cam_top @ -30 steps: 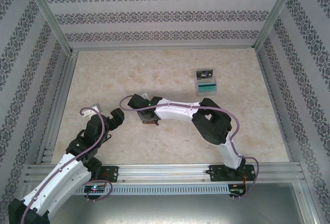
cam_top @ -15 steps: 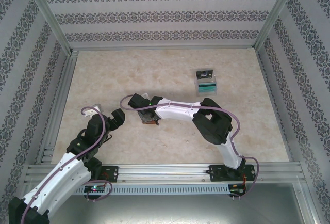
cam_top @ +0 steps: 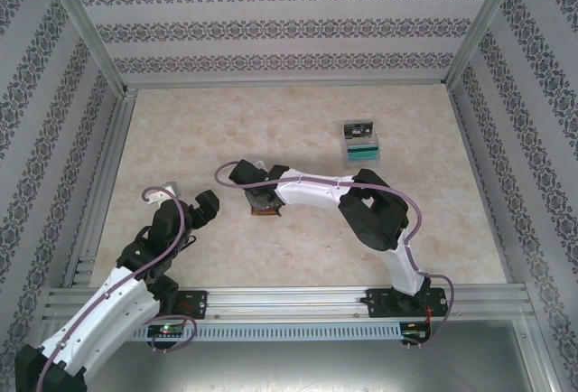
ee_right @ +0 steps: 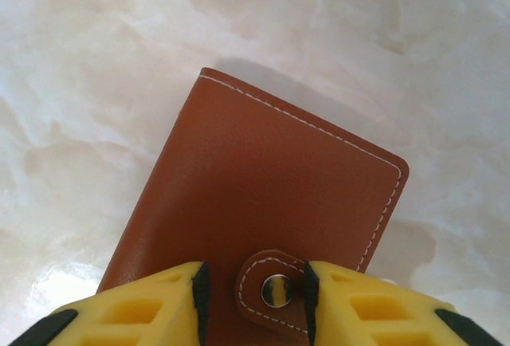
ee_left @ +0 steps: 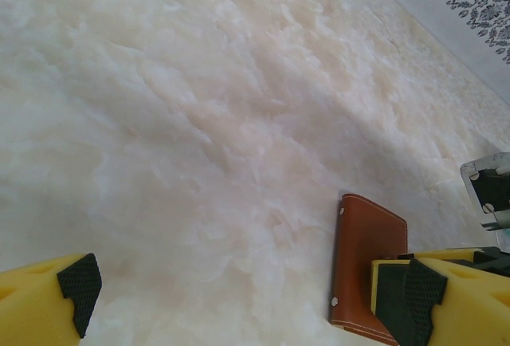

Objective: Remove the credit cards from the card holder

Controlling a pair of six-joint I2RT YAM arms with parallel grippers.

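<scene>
Yellow-fingered, the left gripper (ee_left: pixel 239 286) stands wide apart left of the card holder (ee_right: pixel 263 194), which lies shut on the table (ee_left: pixel 199 123). Over it the right gripper (ee_right: pixel 253 286) has narrowed around the snap tab (ee_right: pixel 275 290); pinched or not, I cannot tell. Unfastening looks near.

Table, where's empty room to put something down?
Bare: the far-left table, between the back wall and the left gripper, and the right edge beyond the right arm. Crowded: the middle, where the right gripper covers the card holder, and around the cards far right.
</scene>
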